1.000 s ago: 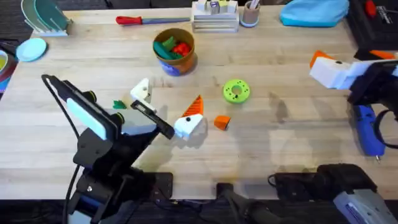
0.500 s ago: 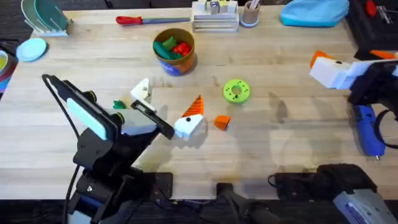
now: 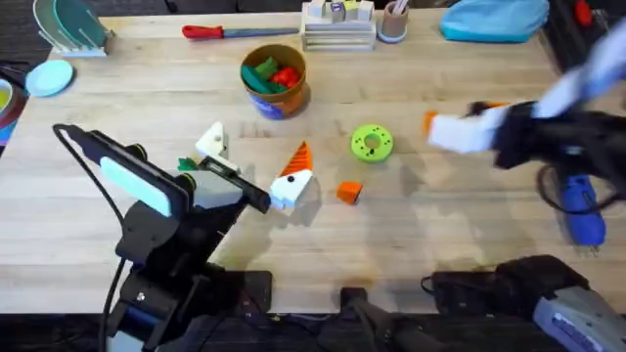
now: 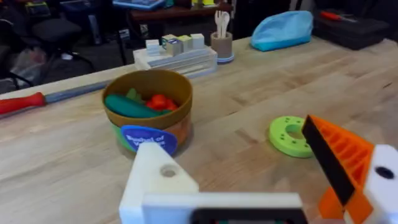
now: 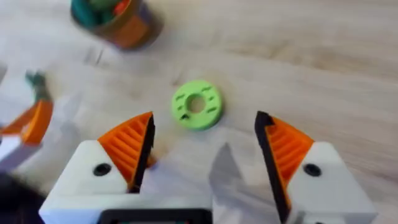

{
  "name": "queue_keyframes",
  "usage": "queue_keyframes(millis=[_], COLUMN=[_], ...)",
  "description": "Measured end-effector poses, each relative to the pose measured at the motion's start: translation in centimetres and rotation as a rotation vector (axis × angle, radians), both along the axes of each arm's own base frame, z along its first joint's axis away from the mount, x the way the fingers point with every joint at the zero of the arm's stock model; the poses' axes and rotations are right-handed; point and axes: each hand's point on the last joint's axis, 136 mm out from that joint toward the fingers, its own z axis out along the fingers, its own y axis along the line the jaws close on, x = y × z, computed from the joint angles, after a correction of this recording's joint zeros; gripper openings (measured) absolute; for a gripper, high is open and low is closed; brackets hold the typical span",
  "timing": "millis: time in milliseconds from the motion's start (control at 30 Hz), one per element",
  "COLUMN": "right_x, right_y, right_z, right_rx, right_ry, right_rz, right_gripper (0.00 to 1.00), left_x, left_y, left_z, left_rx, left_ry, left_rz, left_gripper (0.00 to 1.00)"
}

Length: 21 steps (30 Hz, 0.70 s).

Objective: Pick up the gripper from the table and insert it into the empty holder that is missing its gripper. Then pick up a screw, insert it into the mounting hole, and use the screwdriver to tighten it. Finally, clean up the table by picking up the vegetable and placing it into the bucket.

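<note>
- The right gripper [image 5: 204,149] is held spread wide above the table, nothing between its orange pads, just right of the green disc [image 3: 372,143].
- The left gripper [image 3: 256,168] is spread too, empty, left of the disc.
- The gripper [image 3: 348,193], an orange block, is seen just below the disc.
- The vegetable [image 3: 187,163] lies left of it.
- The bucket [image 3: 275,80] and screwdriver [image 3: 230,31] are found beyond.

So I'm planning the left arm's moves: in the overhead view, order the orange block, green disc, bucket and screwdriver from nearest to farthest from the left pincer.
From the left pincer:
1. Orange block, just to its right.
2. Bucket behind it and green disc to the right: too close to call.
3. Screwdriver, at the table's far edge.
</note>
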Motion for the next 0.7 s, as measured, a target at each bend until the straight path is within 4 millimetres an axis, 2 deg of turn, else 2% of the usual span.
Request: queue_keyframes(millis=[167,333,433,700], right_x=[-1.9,-3.1,-3.8,-6.9], right_y=[5.2,8.9,10.5,13.3], right_z=[-2.3,-2.8,-3.3,-8.0], right_rx=[-0.051,-0.071,-0.081,-0.210], right_ry=[0.072,0.059,0.067,0.206], right_rz=[0.257,0.414,0.481,0.642], right_gripper=[0.936,0.935,0.935,0.935], left_x=[0.2,0.6,0.8,1.1], left_y=[0.4,1.1,1.6,2.2], left_z=[-0.1,-0.2,-0.3,-0.3], left_rx=[0.046,0.073,0.083,0.090], left_ry=[-0.022,-0.030,-0.030,-0.029], left_rz=[0.025,0.065,0.097,0.135], left_gripper=[0.992,0.992,0.993,0.993])
